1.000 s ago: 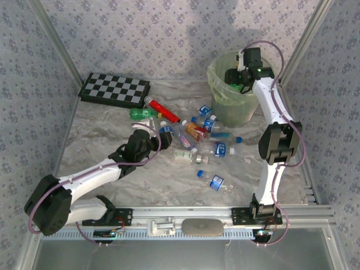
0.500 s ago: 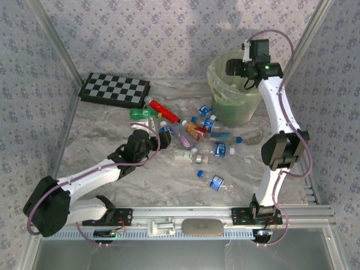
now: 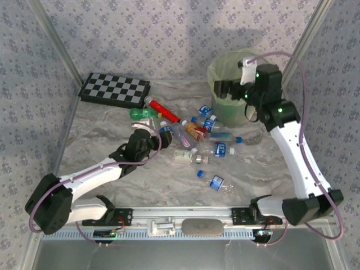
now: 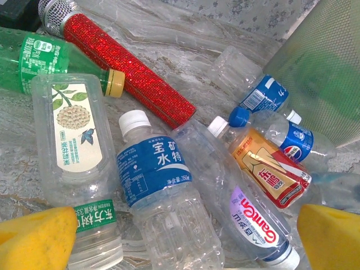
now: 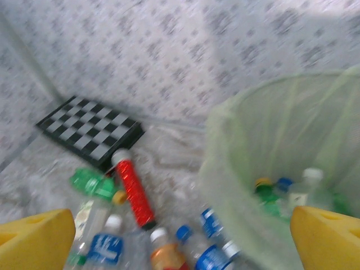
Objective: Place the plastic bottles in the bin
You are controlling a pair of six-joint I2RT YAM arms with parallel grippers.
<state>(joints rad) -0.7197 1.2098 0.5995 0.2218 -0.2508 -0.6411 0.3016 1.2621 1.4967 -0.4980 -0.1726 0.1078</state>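
Several plastic bottles point(image 3: 197, 134) lie scattered mid-table. My left gripper point(image 3: 147, 134) hangs open just above their left end. Between its yellow pads point(image 4: 34, 236) lie a blue-labelled bottle point(image 4: 149, 174) and a clear one with a purple-white label point(image 4: 253, 222), neither gripped. An orange-labelled bottle point(image 4: 270, 171) lies to their right. The pale green bin point(image 3: 216, 67) stands at the back right, with a few bottles point(image 5: 306, 188) inside. My right gripper point(image 3: 222, 90) is open and empty over the bin's near-left rim, its pads point(image 5: 329, 236) wide apart.
A glittery red stick point(image 3: 163, 110) lies beside a green bottle point(image 3: 142, 113) behind the pile. The checkerboard point(image 3: 115, 90) sits at the back left. One bottle point(image 3: 216, 181) lies apart, nearer the front rail. Patterned walls close in the table.
My right gripper has opened wide and come up out of the bin toward its near-left rim, its elbow swinging down and right. The left arm has not moved.
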